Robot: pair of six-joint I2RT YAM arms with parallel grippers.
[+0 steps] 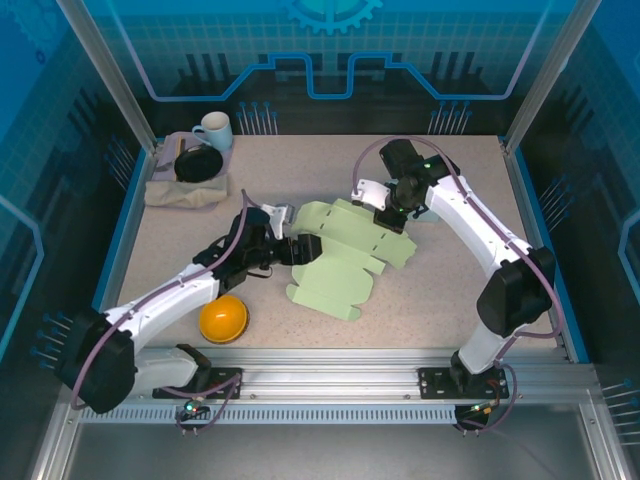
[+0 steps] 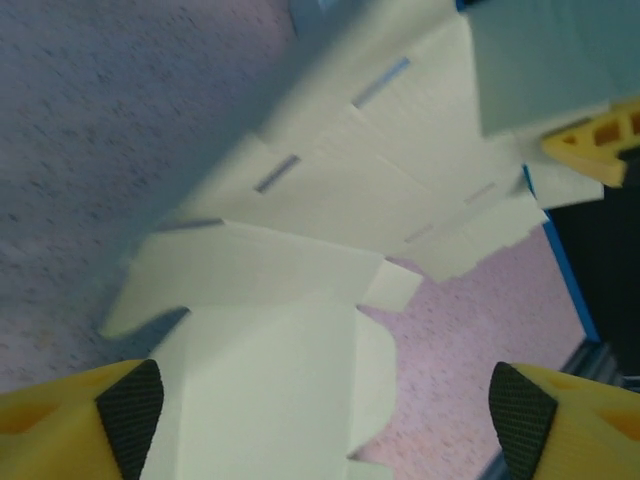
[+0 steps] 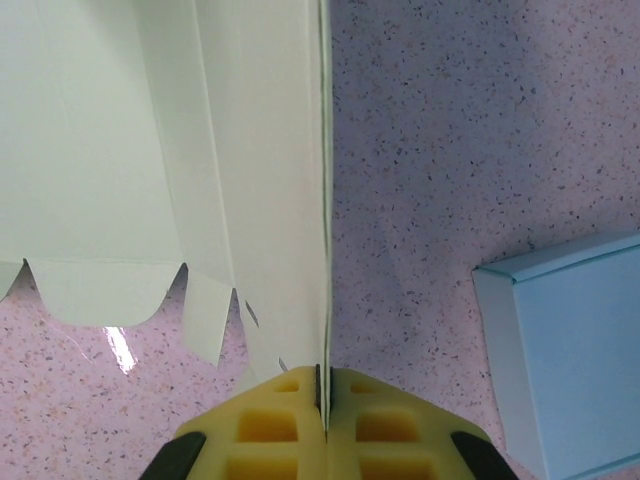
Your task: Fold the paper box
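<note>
Paper box (image 3: 250,150) edge inside right pincer (image 3: 323,378), remaining panels in frame to the left

The paper box (image 1: 335,270) is looking like thin matt card, the table (image 1: 440,290) is showing a speckled stone-like finish, and the orange bowl (image 1: 223,318) is shining like glossy plastic.

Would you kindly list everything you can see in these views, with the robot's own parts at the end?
paper box: one, pale green, unfolded, centre
bowl: one, orange, near left, beside the left arm
mug: one, white, far left corner
dish: one, black, on the cloth
cloth: one, beige, far left
blue box: one, light blue, right of the paper box's pinched edge
left gripper: one, yellow, open over the paper box
right gripper: one, yellow, shut on the paper box's edge
</note>
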